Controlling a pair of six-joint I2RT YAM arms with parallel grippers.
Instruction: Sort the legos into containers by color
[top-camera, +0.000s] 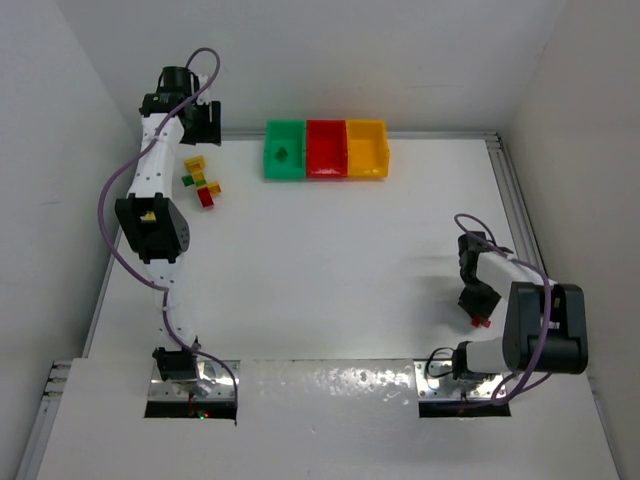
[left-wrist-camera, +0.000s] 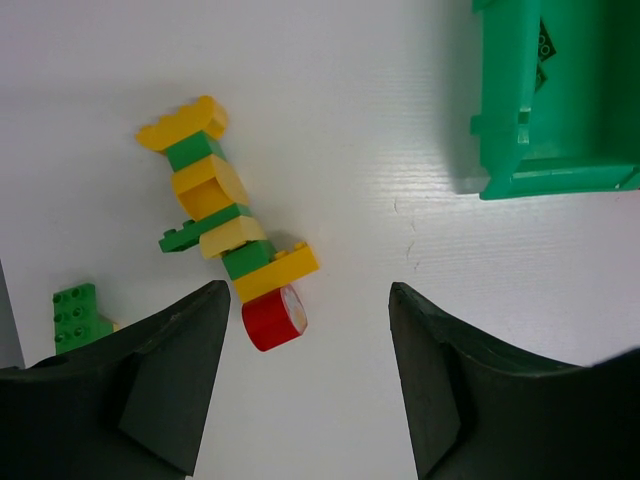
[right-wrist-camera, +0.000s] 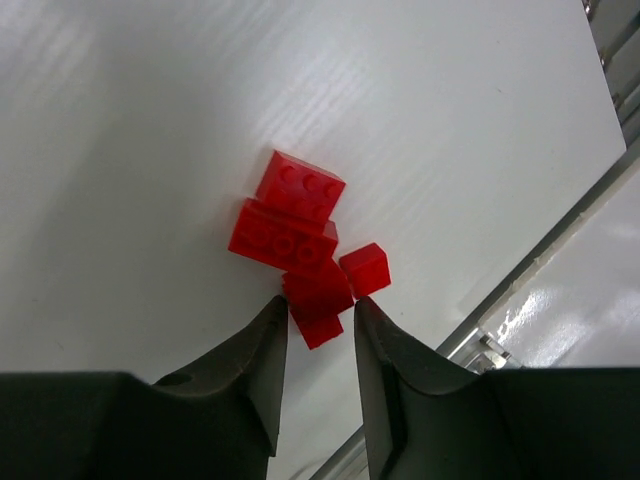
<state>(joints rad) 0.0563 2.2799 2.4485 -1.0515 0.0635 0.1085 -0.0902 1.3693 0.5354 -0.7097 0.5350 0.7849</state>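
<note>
Red legos (right-wrist-camera: 285, 225) lie clustered near the table's right edge. My right gripper (right-wrist-camera: 318, 305) is down over them, its fingertips pressed against both sides of the nearest red lego (right-wrist-camera: 318, 290). A small red cube (right-wrist-camera: 365, 270) sits beside the right fingertip. At the far left, a stuck-together row of yellow and green legos (left-wrist-camera: 225, 225) ends in a red round piece (left-wrist-camera: 272, 318). A loose green lego (left-wrist-camera: 75, 312) lies beside it. My left gripper (left-wrist-camera: 310, 300) hangs open above the table, near the red piece. The green (top-camera: 284, 150), red (top-camera: 326, 148) and yellow (top-camera: 367, 148) containers stand together at the back.
A green piece (left-wrist-camera: 543, 50) lies inside the green container (left-wrist-camera: 520, 110). The table's raised metal edge (right-wrist-camera: 560, 240) runs close to the right of the red legos. White walls enclose the table on the left, back and right.
</note>
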